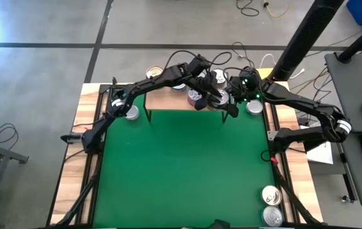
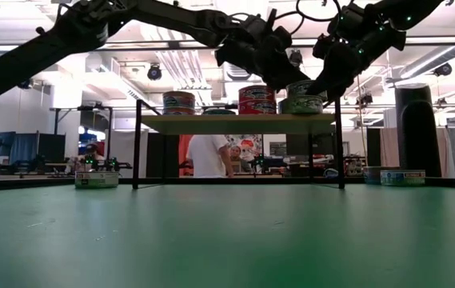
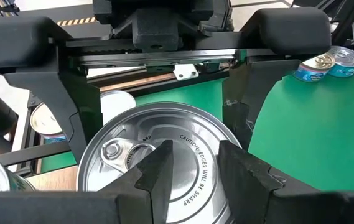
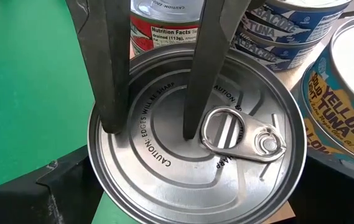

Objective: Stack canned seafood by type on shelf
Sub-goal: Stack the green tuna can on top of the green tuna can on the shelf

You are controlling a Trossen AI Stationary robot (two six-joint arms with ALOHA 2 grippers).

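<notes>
A silver-topped can (image 4: 195, 143) tops a two-can stack (image 2: 303, 98) at the right end of the shelf (image 2: 239, 124). My left gripper (image 3: 204, 171) reaches over it from the left, fingers narrowly apart, tips on its lid. My right gripper (image 2: 331, 68) comes from the right and is open. Its wide fingers (image 3: 74, 134) stand on either side of the can; whether they touch its wall, I cannot tell. More cans stand on the shelf: a red-labelled stack (image 2: 257, 100) and a can (image 2: 179, 102) farther left. My left gripper rests both fingertips (image 4: 189, 127) on the can's lid (image 4: 158, 134), beside the pull ring (image 4: 226, 130), with nothing between them. The fingers slant down from above and from the table's left. The can sits upright on the can below it.
Loose cans stand on the green mat: one by the shelf's left leg (image 1: 130, 113), one by its right end (image 1: 254, 107), two at the near right corner (image 1: 271, 205). Tuna cans (image 4: 295, 31) crowd close behind the silver one. A person (image 2: 209, 156) stands beyond the table.
</notes>
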